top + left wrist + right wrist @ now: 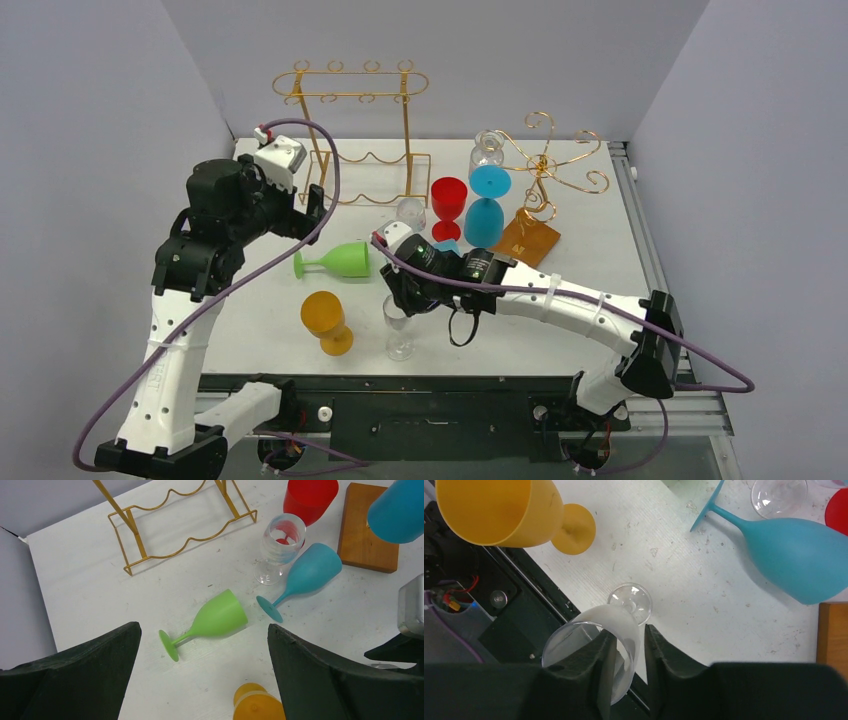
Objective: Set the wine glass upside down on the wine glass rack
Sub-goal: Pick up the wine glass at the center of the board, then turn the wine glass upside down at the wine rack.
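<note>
**Item: clear wine glass (589, 640), the task's thing.** It is transparent and thin-walled, with a round foot, a short stem and a faintly frosted bowl. It stands upright at the near edge of the tabletop (580, 260), mouth up and long axis vertical.

**Key relation.** The glass is directly beneath the right gripper (630, 640), which reaches down over its rim. The right arm is plainly the nearer. Both racks are at the far side, well apart from the glass, which by my reading must be turned over before it is hung.

**Right gripper.** Its jaws stand narrow, one on each side of the bowl wall. I cannot tell whether the pads already press on it.

**Left gripper (202, 645).** It is spread wide and holds nothing, hovering above the green glass (220, 617).

**Racks.**
- The gold wire rack (405, 140) is at the back left, a thin rod frame with hooked slots along the top.
- The gold scroll stand (543, 165) is at the back right, a set of curled arms on a wooden base (530, 238).

**Other stock.**
- The green glass is opaque plastic and lies on its side.
- The teal glass (305, 575) also lies on its side.
- The red glass (448, 205) stands upright.
- The amber glass (325, 320) is just beside the clear one.
- A blue glass (487, 210) is inverted by the scroll stand.
</note>
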Action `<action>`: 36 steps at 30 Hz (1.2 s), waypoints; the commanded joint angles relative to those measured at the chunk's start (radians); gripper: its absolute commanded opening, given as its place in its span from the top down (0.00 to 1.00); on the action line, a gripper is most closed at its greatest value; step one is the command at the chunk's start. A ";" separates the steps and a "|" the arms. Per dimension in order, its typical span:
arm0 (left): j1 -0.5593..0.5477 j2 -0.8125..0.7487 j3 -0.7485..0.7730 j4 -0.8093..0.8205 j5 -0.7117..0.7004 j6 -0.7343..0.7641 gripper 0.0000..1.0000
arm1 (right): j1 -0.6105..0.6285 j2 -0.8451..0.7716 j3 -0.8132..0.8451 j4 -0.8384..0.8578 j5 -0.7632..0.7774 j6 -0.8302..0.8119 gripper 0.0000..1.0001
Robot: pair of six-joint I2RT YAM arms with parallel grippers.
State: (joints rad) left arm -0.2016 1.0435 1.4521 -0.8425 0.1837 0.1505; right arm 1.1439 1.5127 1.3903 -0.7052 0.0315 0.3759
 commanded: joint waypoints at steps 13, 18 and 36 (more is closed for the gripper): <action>-0.008 -0.044 -0.022 0.002 0.220 -0.008 0.04 | -0.123 -0.219 0.067 0.015 0.001 -0.026 1.00; -0.011 -0.042 -0.007 0.020 0.292 -0.052 0.04 | -0.131 -0.333 0.130 0.058 0.082 -0.060 1.00; -0.072 0.004 0.011 0.062 0.491 -0.176 0.03 | -0.137 -0.483 0.112 0.295 0.115 -0.059 1.00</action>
State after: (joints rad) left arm -0.2424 1.0405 1.4204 -0.8406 0.6186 0.0235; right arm 1.0084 1.0451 1.5108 -0.5304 0.1349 0.3103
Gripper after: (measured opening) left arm 0.968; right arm 0.084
